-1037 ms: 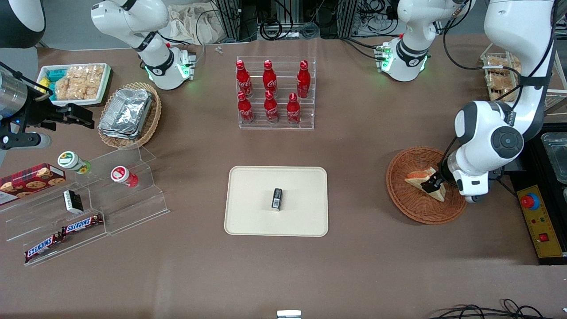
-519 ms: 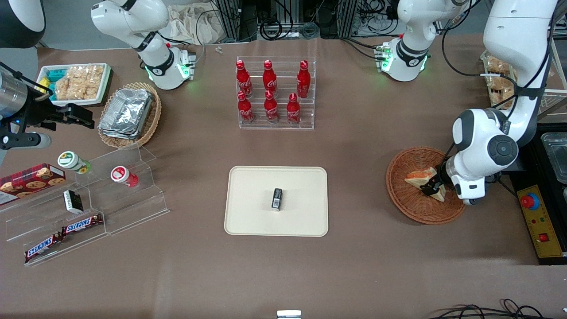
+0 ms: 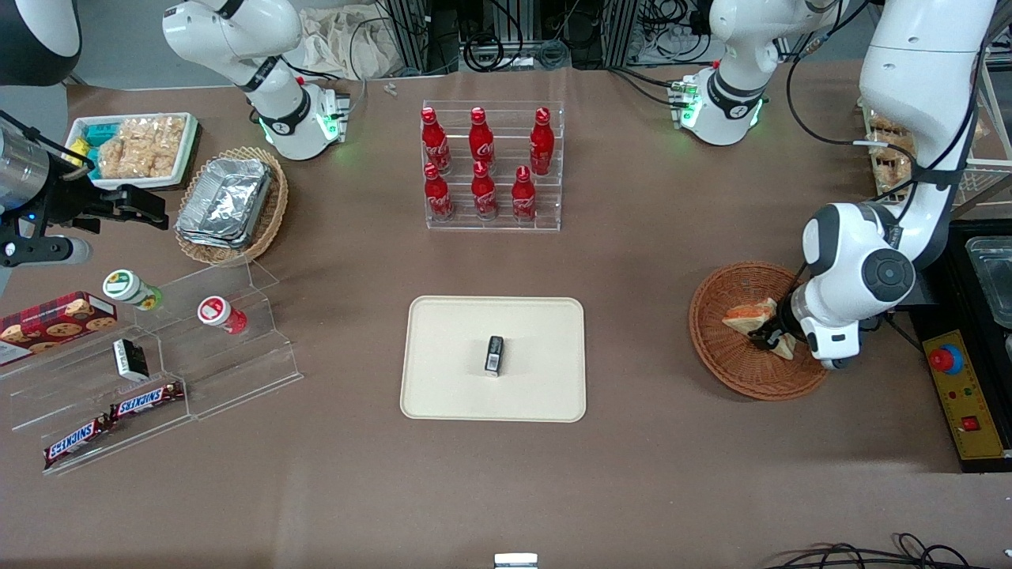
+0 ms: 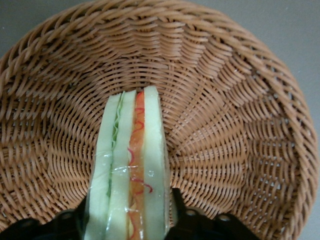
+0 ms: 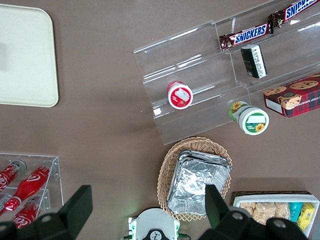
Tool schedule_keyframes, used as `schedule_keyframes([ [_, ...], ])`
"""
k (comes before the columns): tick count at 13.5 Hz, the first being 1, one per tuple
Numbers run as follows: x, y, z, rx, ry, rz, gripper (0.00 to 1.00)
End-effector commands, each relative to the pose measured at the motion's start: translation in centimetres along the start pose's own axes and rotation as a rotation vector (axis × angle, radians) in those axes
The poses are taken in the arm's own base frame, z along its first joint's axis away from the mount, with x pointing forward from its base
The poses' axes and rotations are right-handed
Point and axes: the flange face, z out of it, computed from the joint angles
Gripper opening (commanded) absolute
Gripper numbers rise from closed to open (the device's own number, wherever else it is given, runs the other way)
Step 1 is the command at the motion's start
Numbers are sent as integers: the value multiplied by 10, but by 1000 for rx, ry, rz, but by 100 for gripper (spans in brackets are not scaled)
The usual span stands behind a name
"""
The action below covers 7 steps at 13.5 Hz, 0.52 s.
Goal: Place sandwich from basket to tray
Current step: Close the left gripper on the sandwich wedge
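Note:
The sandwich (image 3: 749, 315) is a wedge of pale bread in clear film, with red-orange and green filling along its cut edge (image 4: 131, 165). It stands in the round reddish-brown wicker basket (image 3: 723, 356) toward the working arm's end of the table. My left gripper (image 3: 765, 338) is down in the basket (image 4: 240, 115), shut on the sandwich, with a black finger (image 4: 176, 200) pressed against each bread face. The cream tray (image 3: 447, 332) lies at the table's middle, well apart from the basket, with a small dark packet (image 3: 494, 354) on it.
A clear rack of red bottles (image 3: 490, 166) stands farther from the camera than the tray. Toward the parked arm's end are a tan basket of foil containers (image 3: 229, 201), a white snack tray (image 3: 134, 146) and a clear stepped shelf (image 3: 182, 348) with snacks. A control box (image 3: 961, 391) lies beside the basket.
The working arm's wrist has come down over the basket. The sandwich between the fingers has stayed where it was.

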Motion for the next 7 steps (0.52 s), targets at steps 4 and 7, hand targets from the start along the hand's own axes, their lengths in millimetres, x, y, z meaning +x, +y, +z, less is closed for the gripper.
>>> schedule_keyframes([
  [4,1,9,-19,-28,45,-27,0],
  [7,3,10,-53,-47,79,-7,0],
])
